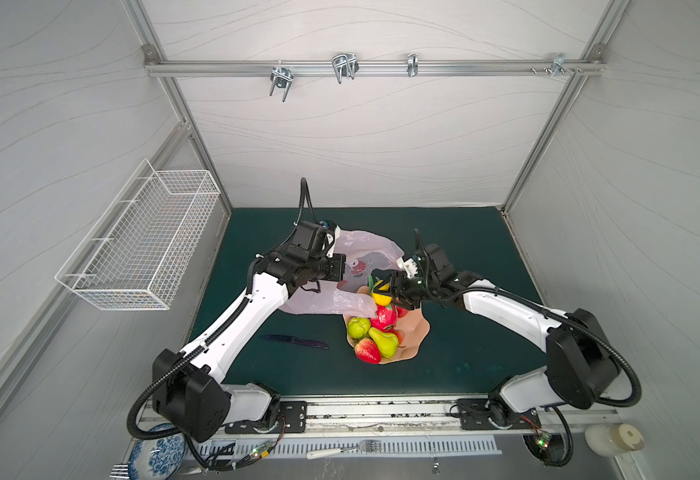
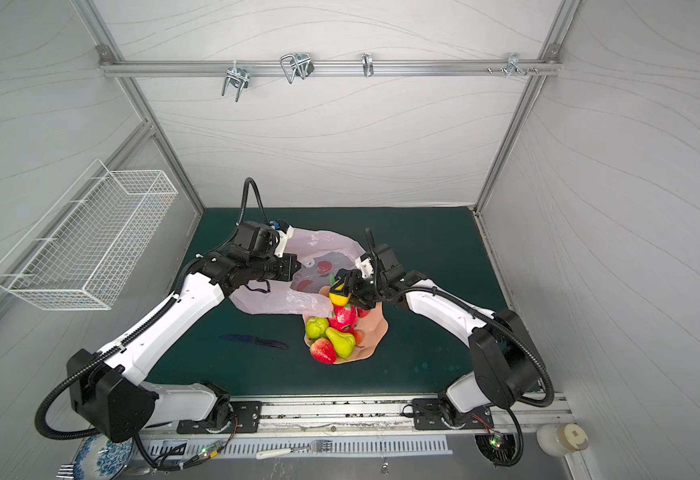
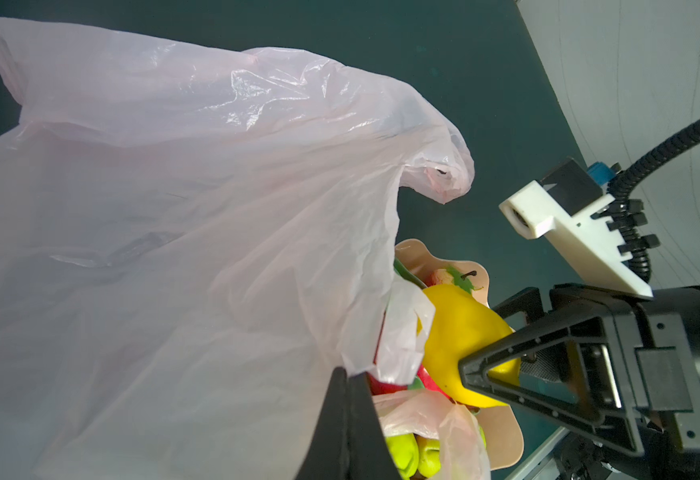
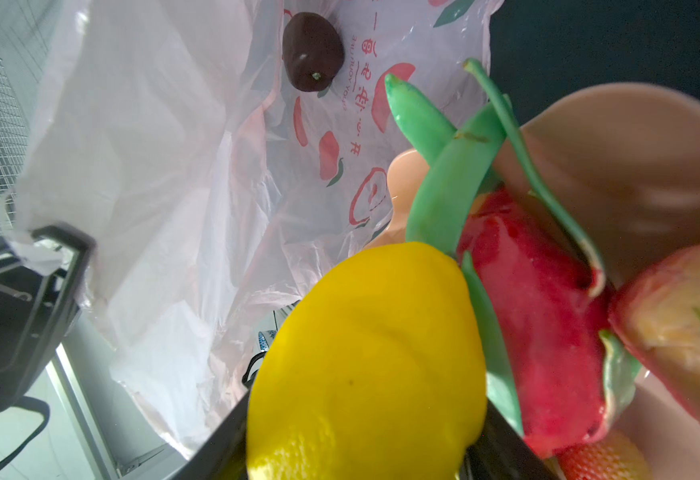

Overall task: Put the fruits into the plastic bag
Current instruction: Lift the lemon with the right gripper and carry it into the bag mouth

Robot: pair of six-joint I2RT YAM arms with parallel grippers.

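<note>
The pale-pink plastic bag [image 1: 352,249] [image 3: 182,232] lies open-mouthed on the green mat. My left gripper [image 1: 343,272] [image 3: 348,376] is shut on its upper rim and holds the mouth up. A dark brown-purple fruit [image 4: 312,50] rests inside the bag. My right gripper [image 1: 386,291] [image 4: 362,440] is shut on the yellow lemon [image 1: 381,297] [image 2: 337,298] [image 4: 364,365], just above the bowl's far edge at the bag's mouth. In the peach bowl [image 1: 416,328] sit the dragon fruit [image 1: 383,318] [image 4: 539,316], a knobbly green fruit [image 1: 358,327], a pear [image 1: 383,340] and a strawberry [image 1: 367,350].
A dark knife [image 1: 294,341] lies on the mat left of the bowl. A white wire basket [image 1: 140,237] hangs on the left wall. Below the mat's front edge are a fork [image 1: 344,450], a blue patterned plate [image 1: 157,455] and a white jar [image 1: 612,438].
</note>
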